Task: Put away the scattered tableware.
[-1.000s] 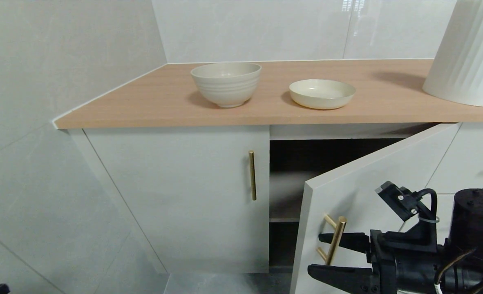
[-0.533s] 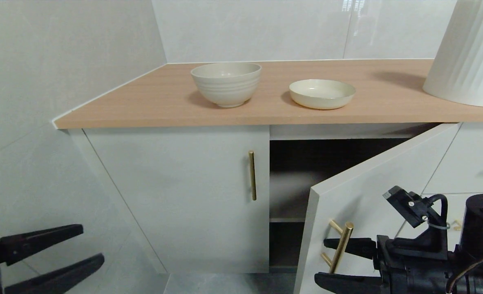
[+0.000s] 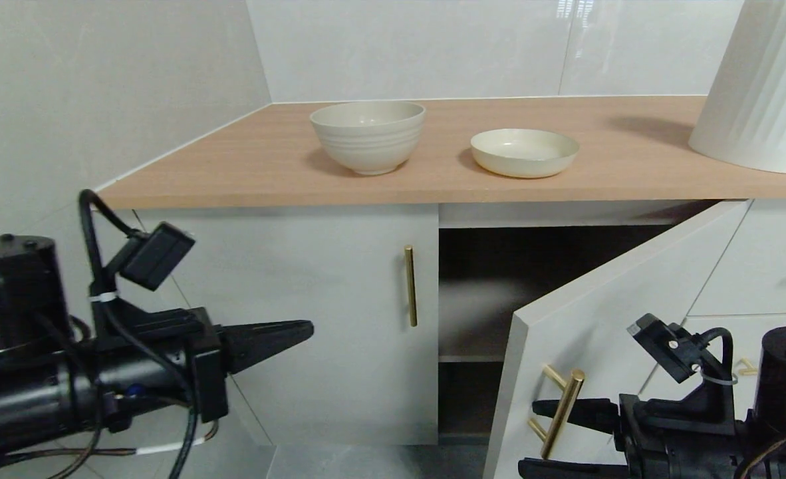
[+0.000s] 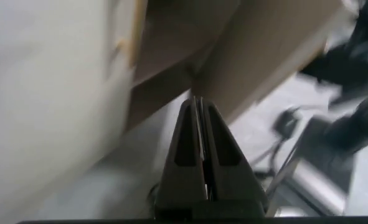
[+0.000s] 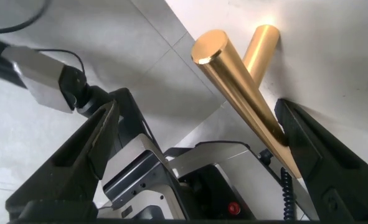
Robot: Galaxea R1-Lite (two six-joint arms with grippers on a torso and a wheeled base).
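A deep cream bowl and a shallow cream dish stand side by side on the wooden countertop. Below them, the right cabinet door stands partly open. My right gripper is open, its fingers on either side of that door's brass handle. In the right wrist view the handle runs between the open right gripper. My left gripper is shut and empty, level with the closed left door, well below the bowl. The left gripper's tip looks pressed together.
A tall white ribbed container stands at the countertop's right end. Tiled walls close off the left side and the back. The open cabinet shows a dark interior with a shelf. The left door has a vertical brass handle.
My left arm has moved further into view from the lower left and its fingers have gone from open to shut. The right gripper and the door handle have shifted slightly right and down.
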